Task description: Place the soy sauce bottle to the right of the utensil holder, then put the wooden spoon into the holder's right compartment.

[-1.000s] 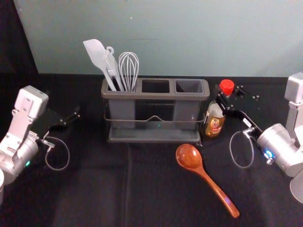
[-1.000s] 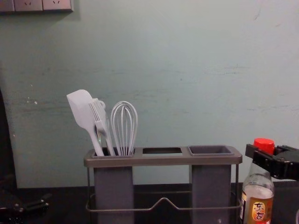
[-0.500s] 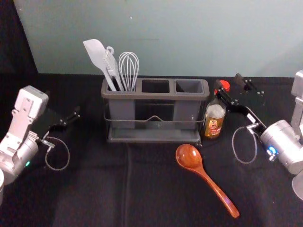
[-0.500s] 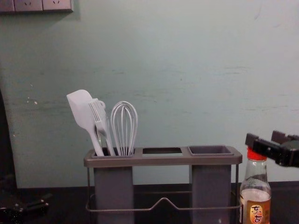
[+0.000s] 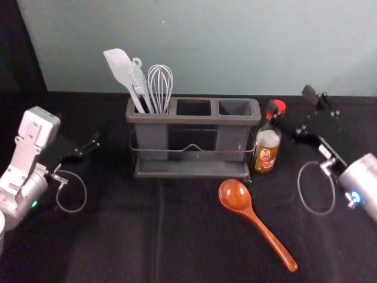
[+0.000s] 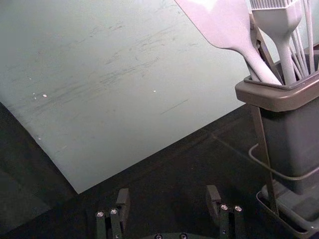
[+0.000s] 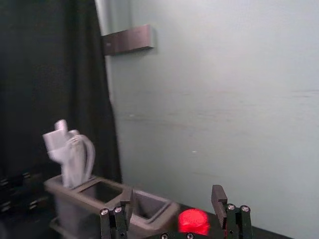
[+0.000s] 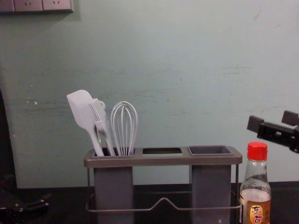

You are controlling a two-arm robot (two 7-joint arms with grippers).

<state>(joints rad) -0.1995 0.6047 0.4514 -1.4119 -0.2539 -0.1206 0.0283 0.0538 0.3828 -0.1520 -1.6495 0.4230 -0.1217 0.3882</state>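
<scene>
Red-capped, label facing front, the clear glass soy sauce bottle stands upright just right of the grey utensil holder. You'd do well to raise your right gripper clear before swinging away, lest a finger tip the bottle. The cap sits below that gripper, whose fingers are spread and empty. Nearer you lies the glossy reddish-brown wooden spoon, your likely next pick. Your left gripper idles beyond the holder's left end, open.

On the counter: one utensil holder with three compartments, one soy sauce bottle, one wooden spoon. In the left compartment: one spatula, one whisk, one brush, plus something partly hidden, number unclear.
</scene>
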